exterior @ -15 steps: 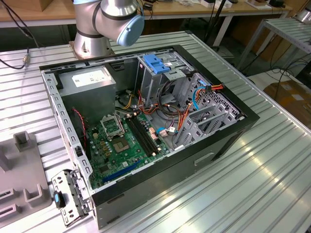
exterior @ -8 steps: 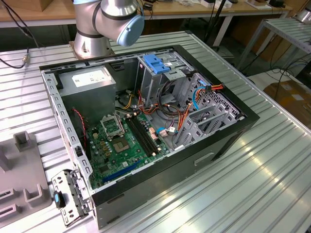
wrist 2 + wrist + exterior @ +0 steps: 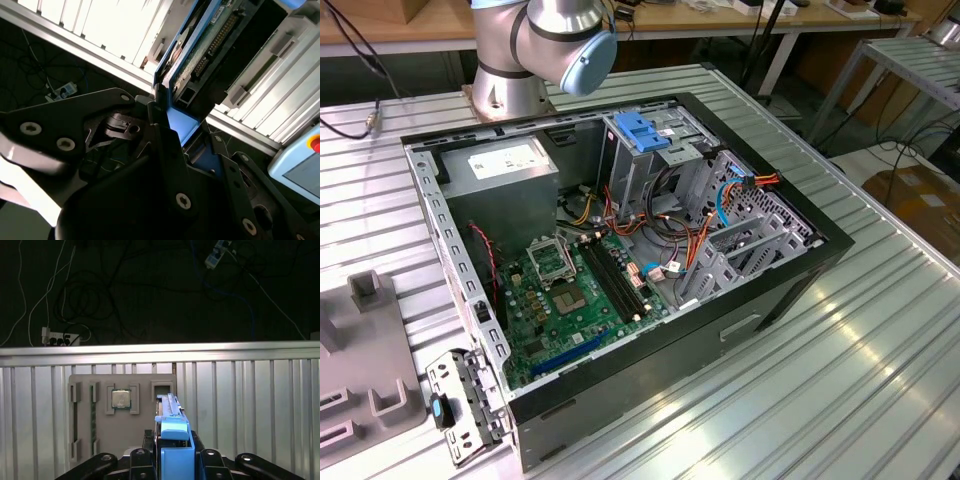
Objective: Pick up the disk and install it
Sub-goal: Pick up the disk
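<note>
In both wrist views my gripper [image 3: 174, 462] [image 3: 172, 132] is shut on the disk [image 3: 170, 415], which I see edge-on. Dark fingers [image 3: 142, 457] press on either side of its blue plastic rail [image 3: 176, 440]. In the second wrist view the disk's green circuit-board side [image 3: 210, 40] and blue rail [image 3: 179, 125] stick out past the fingers. The disk's far end points at a slot [image 3: 162, 388] of a grey fixture plate [image 3: 145, 382]. I cannot tell whether it touches the plate.
The fixture plate also holds a processor chip [image 3: 120, 399] and a memory stick [image 3: 92, 415], on a ribbed metal table [image 3: 250, 405]. The exterior view has the open computer case [image 3: 740, 330] with a blue-topped drive cage [image 3: 645, 130], power supply [image 3: 505, 165], motherboard [image 3: 570, 290] and arm base [image 3: 545, 45].
</note>
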Robot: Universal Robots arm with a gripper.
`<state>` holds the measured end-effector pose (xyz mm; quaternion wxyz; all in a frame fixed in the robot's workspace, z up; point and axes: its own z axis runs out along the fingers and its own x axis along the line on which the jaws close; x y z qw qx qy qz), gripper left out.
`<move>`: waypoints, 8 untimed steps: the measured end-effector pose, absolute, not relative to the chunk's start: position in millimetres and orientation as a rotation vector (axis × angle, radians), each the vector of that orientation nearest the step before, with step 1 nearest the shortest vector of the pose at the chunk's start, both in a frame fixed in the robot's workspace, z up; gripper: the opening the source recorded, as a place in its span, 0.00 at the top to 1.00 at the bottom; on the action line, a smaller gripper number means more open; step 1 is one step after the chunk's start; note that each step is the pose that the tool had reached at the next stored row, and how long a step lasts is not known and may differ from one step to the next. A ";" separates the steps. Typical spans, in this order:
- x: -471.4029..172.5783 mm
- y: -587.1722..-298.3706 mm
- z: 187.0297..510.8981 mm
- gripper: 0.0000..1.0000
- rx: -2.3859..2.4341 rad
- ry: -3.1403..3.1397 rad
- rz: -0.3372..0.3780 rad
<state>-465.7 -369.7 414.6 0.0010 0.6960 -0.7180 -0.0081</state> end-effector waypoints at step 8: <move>-465.7 -369.7 421.2 0.63 2.185 -2.254 -0.025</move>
